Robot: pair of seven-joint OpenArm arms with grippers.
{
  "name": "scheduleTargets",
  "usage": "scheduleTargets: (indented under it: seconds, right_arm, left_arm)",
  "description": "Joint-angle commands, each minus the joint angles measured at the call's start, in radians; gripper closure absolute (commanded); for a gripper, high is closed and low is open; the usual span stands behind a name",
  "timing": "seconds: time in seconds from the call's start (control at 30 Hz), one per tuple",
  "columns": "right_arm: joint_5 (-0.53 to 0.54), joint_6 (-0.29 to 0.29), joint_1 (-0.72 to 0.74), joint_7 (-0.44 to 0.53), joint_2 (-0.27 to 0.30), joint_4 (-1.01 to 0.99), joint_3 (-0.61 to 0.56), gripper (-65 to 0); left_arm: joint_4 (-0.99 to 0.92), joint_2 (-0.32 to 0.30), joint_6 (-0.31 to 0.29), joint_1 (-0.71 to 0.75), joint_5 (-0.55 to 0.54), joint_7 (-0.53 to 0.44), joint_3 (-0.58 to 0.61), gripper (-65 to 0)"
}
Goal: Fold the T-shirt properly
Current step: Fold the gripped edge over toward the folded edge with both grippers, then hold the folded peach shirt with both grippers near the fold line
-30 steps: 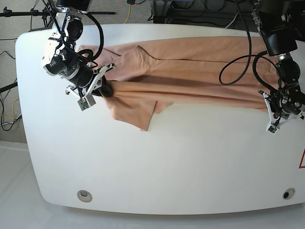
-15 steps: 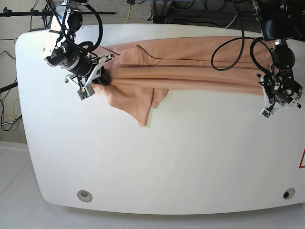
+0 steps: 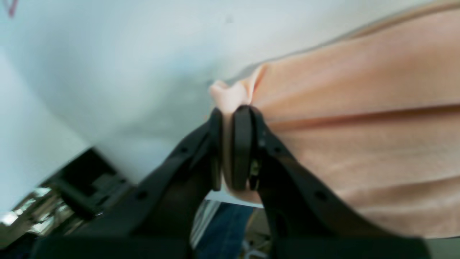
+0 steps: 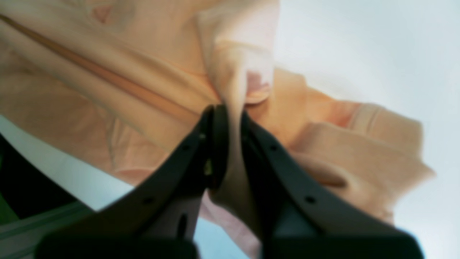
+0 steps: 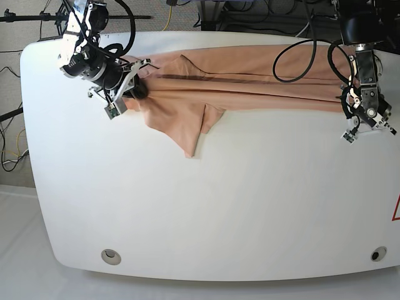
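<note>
The peach T-shirt (image 5: 250, 81) lies stretched along the far half of the white table (image 5: 219, 206), folded lengthwise, with a sleeve (image 5: 187, 128) hanging toward the front. In the base view my right gripper (image 5: 139, 90) sits at the shirt's left end, shut on bunched fabric (image 4: 233, 108). My left gripper (image 5: 347, 107) holds the right end, shut on a pinched corner of the T-shirt (image 3: 230, 97). Both wrist views show cloth squeezed between the black fingers (image 3: 242, 144) (image 4: 215, 144). No logo can be made out.
Black cables (image 5: 300, 56) loop over the shirt's right part near the left arm. More cables and stands crowd the area behind the table's far edge. A round fitting (image 5: 111, 255) sits near the front left edge, another (image 5: 377, 254) at the front right.
Both grippers have carried the held shirt ends toward the table's far edge. The shirt's front fold moved back with them and the fabric band is narrower and tauter.
</note>
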Motion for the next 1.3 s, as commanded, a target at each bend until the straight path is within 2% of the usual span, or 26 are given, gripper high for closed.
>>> scheduleTargets:
  seconds: [0.0, 0.37, 0.83, 0.9, 1.17, 1.27]
  right_arm:
    - [-0.006, -0.004, 0.001, 0.014, 0.016, 0.004, 0.007, 0.0]
    - [-0.008, -0.004, 0.005, 0.015, 0.039, -0.103, 0.007, 0.0]
    - [-0.008, -0.004, 0.042, 0.017, 0.057, -0.206, 0.005, 0.0]
    - [-0.008, -0.004, 0.042, 0.017, 0.059, -0.206, 0.005, 0.0]
    - [-0.008, -0.004, 0.047, 0.017, 0.059, -0.206, 0.005, 0.0]
    - [-0.008, -0.004, 0.048, 0.017, 0.059, -0.206, 0.005, 0.0]
  left_arm:
    - [0.02, -0.019, 0.006, 0.004, 0.061, 0.018, -0.006, -3.0]
    - [0.02, -0.006, 0.006, 0.024, 0.078, 0.018, -0.009, -3.0]
    - [0.02, 0.068, 0.006, 0.014, 0.29, -0.011, -0.008, -4.0]
    - [0.021, 0.076, 0.006, 0.012, 0.311, -0.011, -0.008, -6.6]
    - [0.021, 0.09, 0.006, -0.019, 0.382, -0.011, -0.008, -26.5]
    - [0.021, 0.09, 0.006, -0.02, 0.388, -0.011, -0.008, -29.7]
